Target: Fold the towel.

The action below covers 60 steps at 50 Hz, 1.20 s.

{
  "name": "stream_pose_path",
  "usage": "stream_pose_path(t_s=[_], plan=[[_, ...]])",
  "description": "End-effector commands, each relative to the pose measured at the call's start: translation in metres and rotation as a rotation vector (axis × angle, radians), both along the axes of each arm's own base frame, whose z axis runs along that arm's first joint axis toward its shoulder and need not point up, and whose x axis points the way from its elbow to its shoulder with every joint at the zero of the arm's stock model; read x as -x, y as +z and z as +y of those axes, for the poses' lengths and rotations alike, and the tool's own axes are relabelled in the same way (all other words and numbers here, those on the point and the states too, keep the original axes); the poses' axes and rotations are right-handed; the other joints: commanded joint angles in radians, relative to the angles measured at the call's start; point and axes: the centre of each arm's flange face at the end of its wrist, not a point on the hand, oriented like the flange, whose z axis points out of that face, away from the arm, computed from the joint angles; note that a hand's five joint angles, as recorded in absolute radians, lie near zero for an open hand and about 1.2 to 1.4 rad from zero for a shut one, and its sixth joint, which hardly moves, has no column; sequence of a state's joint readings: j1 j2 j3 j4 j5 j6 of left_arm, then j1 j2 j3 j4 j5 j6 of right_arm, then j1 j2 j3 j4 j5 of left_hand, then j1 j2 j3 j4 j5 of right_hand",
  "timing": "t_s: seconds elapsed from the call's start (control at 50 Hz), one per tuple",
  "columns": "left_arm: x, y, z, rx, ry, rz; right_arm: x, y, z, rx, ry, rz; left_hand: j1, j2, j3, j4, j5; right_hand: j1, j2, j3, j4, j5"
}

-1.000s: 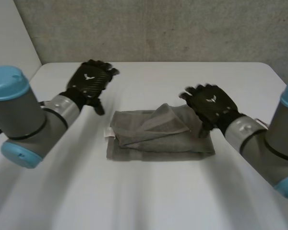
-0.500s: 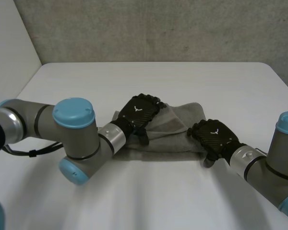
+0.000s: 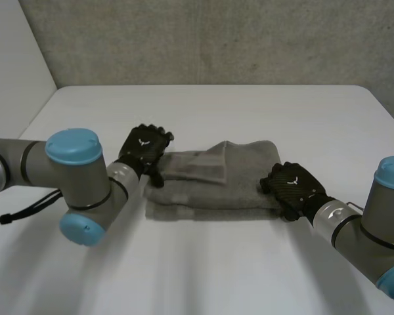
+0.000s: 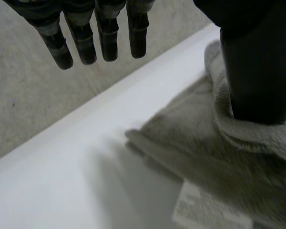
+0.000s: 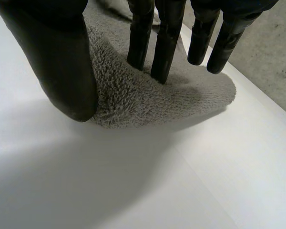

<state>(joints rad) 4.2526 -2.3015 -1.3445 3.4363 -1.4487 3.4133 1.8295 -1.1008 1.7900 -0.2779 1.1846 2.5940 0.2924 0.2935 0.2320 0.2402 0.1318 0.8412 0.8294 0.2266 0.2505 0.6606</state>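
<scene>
The towel (image 3: 240,191) is lying crosswise between both hands, the right hand (image 3: 292,187) pinching its right corner, the left hand (image 3: 143,147), fingers straight, thumbing its left end.

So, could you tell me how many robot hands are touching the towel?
2: the left hand at the left end of the towel, the right hand pinching its near right corner.

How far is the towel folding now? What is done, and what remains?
Done: the towel lies on the table doubled into a thick strip, with a loose flap on top. In hand: the right robot hand pinches its near right corner between thumb and fingers; the left robot hand presses its thumb on the left end, fingers straight. Left: the flap looks uneven, so probably one more fold.
</scene>
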Motion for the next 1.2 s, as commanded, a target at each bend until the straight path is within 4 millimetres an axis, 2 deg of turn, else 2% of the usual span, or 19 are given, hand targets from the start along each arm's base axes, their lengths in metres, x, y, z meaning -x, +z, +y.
stream_pose_path(t_s=[0.02, 0.06, 0.1, 0.18, 0.26, 0.34, 0.44, 0.5, 0.74, 0.84, 0.96, 1.0, 1.06, 1.1, 1.12, 1.16, 1.2], plan=[[-0.008, 0.003, 0.021, -0.034, -0.011, -0.029, 0.001, 0.0, -0.001, 0.002, -0.002, 0.003, 0.018, 0.017, -0.057, -0.066, 0.004, 0.238, 0.25, -0.052, -0.076, 0.244], [-0.009, 0.007, 0.025, -0.033, -0.014, -0.028, 0.003, 0.0, -0.002, -0.003, -0.013, 0.004, 0.018, 0.017, -0.057, -0.066, 0.004, 0.327, 0.339, -0.052, -0.076, 0.333], [-0.009, 0.011, 0.03, -0.025, -0.017, -0.031, 0.005, 0.003, 0.0, -0.004, -0.012, 0.002, 0.021, 0.02, -0.057, -0.066, 0.007, 0.554, 0.566, -0.052, -0.076, 0.56], [-0.007, 0.014, 0.028, -0.007, -0.01, -0.026, 0.005, 0.004, 0.005, -0.011, 0.001, -0.004, 0.03, 0.029, -0.057, -0.066, 0.016, 0.555, 0.567, -0.052, -0.076, 0.561], [-0.004, 0.023, 0.015, 0.034, 0.02, -0.007, 0.008, 0.006, 0.008, -0.017, -0.001, 0.002, 0.047, 0.046, -0.057, -0.066, 0.034, 0.555, 0.567, -0.052, -0.076, 0.561], [-0.001, 0.028, 0.014, 0.048, 0.013, 0.005, 0.008, 0.004, 0.011, -0.025, 0.007, 0.018, 0.033, 0.032, -0.057, -0.066, 0.019, 0.555, 0.567, -0.052, -0.076, 0.561], [0.02, 0.027, 0.033, 0.046, -0.1, 0.032, 0.006, 0.004, 0.014, -0.027, 0.02, 0.023, 0.03, 0.029, -0.057, -0.066, 0.016, 0.555, 0.567, -0.052, -0.076, 0.561], [0.026, 0.024, 0.041, 0.035, -0.151, 0.034, 0.006, 0.003, 0.015, -0.03, 0.02, 0.024, 0.027, 0.026, -0.057, -0.066, 0.013, 0.555, 0.567, -0.052, -0.076, 0.561], [0.033, 0.011, 0.045, 0.01, -0.192, 0.023, 0.007, 0.003, 0.013, -0.027, 0.017, 0.023, 0.027, 0.026, -0.057, -0.066, 0.013, 0.555, 0.567, -0.052, -0.076, 0.561], [0.038, 0.007, 0.036, 0.031, -0.19, 0.028, 0.007, 0.003, 0.013, -0.028, 0.015, 0.022, 0.03, 0.029, -0.057, -0.066, 0.016, 0.555, 0.567, -0.052, -0.076, 0.561], [0.049, 0.002, 0.014, 0.113, -0.175, 0.064, 0.008, 0.004, 0.011, -0.026, 0.011, 0.023, 0.041, 0.04, -0.057, -0.066, 0.028, 0.555, 0.567, -0.052, -0.076, 0.561], [0.055, -0.001, -0.001, 0.149, -0.165, 0.079, 0.009, 0.004, 0.011, -0.028, 0.006, 0.023, 0.044, 0.043, -0.057, -0.066, 0.031, 0.555, 0.567, -0.052, -0.076, 0.561], [0.057, -0.001, -0.006, 0.162, -0.152, 0.082, 0.01, 0.004, 0.01, -0.029, 0.003, 0.024, 0.047, 0.046, -0.057, -0.066, 0.033, 0.555, 0.567, -0.052, -0.076, 0.561], [0.052, 0.002, -0.019, 0.181, -0.085, 0.086, 0.01, 0.003, 0.012, -0.037, 0.004, 0.027, 0.05, 0.049, -0.057, -0.066, 0.036, 0.555, 0.567, -0.052, -0.076, 0.561], [0.052, 0.002, -0.019, 0.182, -0.085, 0.086, 0.01, 0.003, 0.012, -0.037, 0.004, 0.027, 0.05, 0.049, -0.057, -0.066, 0.036, 0.555, 0.567, -0.052, -0.076, 0.561], [0.037, 0.005, -0.03, 0.186, 0.002, 0.076, 0.01, 0.003, 0.013, -0.047, 0.005, 0.031, 0.05, 0.049, -0.057, -0.066, 0.036, 0.555, 0.567, -0.052, -0.076, 0.561], [0.03, 0.008, -0.032, 0.188, 0.028, 0.072, 0.01, 0.003, 0.014, -0.047, 0.006, 0.03, 0.05, 0.049, -0.057, -0.066, 0.036, 0.555, 0.567, -0.052, -0.076, 0.561]])
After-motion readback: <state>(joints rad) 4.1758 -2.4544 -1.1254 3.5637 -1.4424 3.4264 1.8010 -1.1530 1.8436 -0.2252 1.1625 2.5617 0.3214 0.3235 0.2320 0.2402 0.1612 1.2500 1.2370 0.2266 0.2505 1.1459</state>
